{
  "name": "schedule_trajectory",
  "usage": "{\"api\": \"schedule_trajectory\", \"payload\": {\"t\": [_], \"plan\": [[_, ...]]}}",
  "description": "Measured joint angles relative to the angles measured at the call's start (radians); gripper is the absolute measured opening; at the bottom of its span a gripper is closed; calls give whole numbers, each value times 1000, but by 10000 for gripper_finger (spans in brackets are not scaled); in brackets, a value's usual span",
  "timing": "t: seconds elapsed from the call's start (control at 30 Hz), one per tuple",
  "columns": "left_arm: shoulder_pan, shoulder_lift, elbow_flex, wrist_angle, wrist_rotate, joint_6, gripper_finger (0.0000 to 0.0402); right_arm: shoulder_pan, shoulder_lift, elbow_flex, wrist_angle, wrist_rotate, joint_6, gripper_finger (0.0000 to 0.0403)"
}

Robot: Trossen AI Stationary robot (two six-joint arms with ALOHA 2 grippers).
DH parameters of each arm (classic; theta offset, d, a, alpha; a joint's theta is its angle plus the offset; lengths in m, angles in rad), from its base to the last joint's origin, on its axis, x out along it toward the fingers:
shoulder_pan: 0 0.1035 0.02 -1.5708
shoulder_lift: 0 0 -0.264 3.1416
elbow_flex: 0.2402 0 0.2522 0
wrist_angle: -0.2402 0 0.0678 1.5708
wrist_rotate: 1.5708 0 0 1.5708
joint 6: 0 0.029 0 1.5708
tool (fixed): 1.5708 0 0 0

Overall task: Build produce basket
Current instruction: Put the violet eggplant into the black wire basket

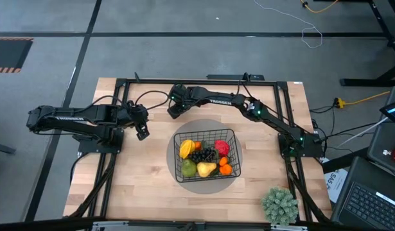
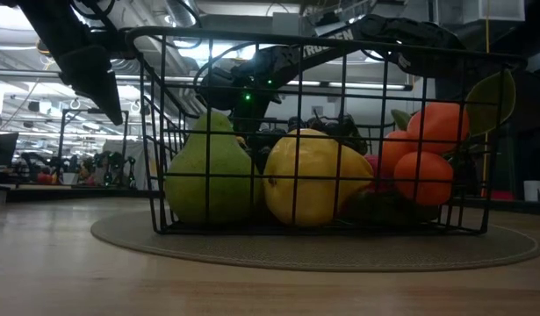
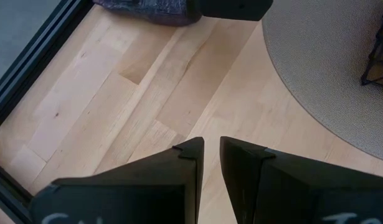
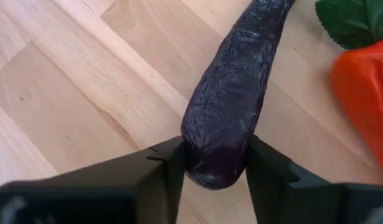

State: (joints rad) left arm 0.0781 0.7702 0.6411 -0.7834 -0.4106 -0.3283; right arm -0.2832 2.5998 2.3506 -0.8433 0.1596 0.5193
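The right pincer (image 4: 213,165) sits on the worktop (image 1: 146,186) at about eleven o'clock from the basket (image 1: 205,154), its fingers (image 4: 169,168) pressed against both sides of the eggplant (image 4: 231,106), whose rounded end lies between them while its length runs away from the pincer, beside a red thing with green leaves. The left pincer (image 1: 141,130) hangs at about nine o'clock from the basket, its fingers (image 3: 185,165) nearly together with a thin gap and nothing between them. The basket stands on a grey mat (image 1: 178,183), holding fruit.
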Motion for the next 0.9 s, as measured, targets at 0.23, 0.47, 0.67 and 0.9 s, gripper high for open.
{"api": "schedule_trajectory", "payload": {"t": [0.23,0.47,0.67,0.9], "plan": [[0,0,0,0,0,0,41,1,0,1,-1,-2,-29,82],[0,0,0,0,0,0,41,4,-64,3,-67,2,-32,78],[0,0,0,0,0,0,41,14,-184,4,-184,41,-31,79],[0,0,0,0,0,0,41,65,-323,5,-398,40,-73,80]]}}
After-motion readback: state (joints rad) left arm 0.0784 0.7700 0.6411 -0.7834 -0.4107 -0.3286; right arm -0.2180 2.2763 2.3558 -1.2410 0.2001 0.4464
